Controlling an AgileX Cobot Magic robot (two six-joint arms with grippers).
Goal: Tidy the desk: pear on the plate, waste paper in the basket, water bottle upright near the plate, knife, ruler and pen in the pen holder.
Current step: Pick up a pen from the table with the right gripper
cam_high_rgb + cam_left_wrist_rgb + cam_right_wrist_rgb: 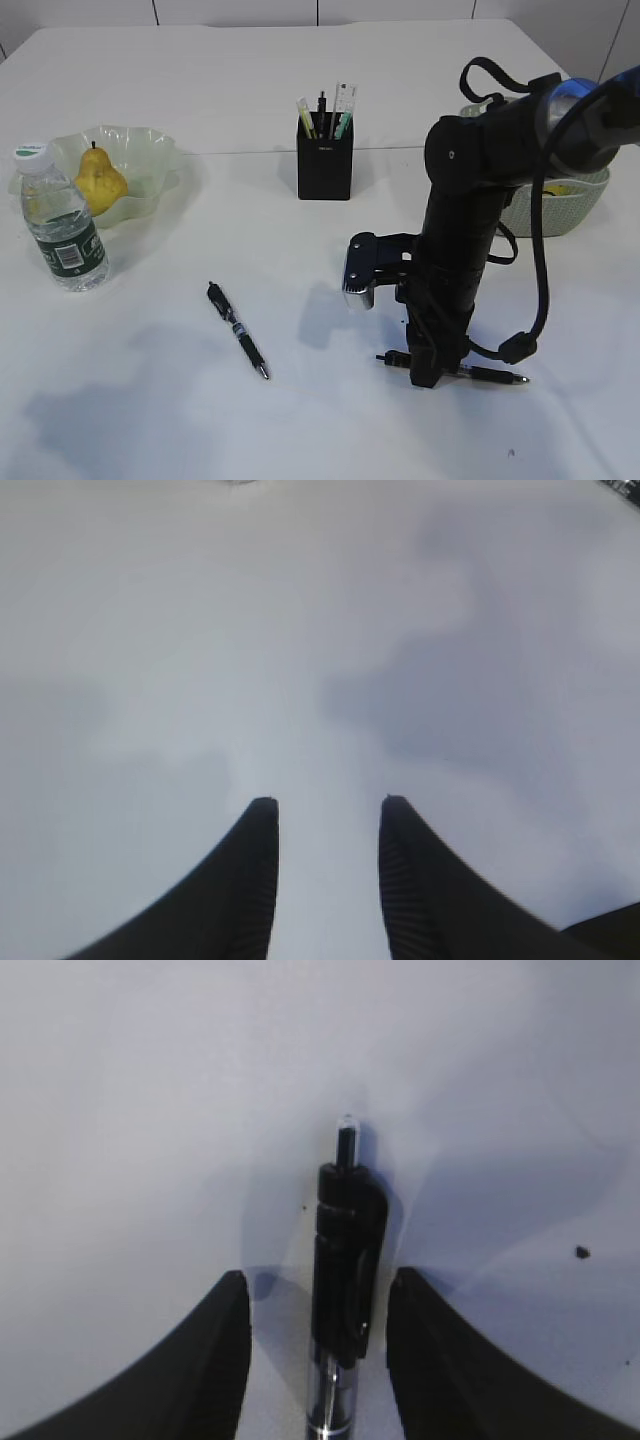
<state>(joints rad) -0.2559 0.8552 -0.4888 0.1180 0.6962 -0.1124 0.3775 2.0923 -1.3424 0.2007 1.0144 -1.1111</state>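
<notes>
— Step in hand? 
— Picking up a pen [340, 1290] lying flat on the table [150, 400], low between the open right hand's [318, 1300] jaws, untouched. Left hand [325, 825] open, empty.
— Next? 
— Closing, lifting, carrying to the holder [324, 167]. Second pen [237, 330] waiting, left.

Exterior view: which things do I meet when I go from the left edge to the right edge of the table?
water bottle → pear on the plate → loose pen → pen holder → right arm, its jaws down around a second pen → basket
</notes>
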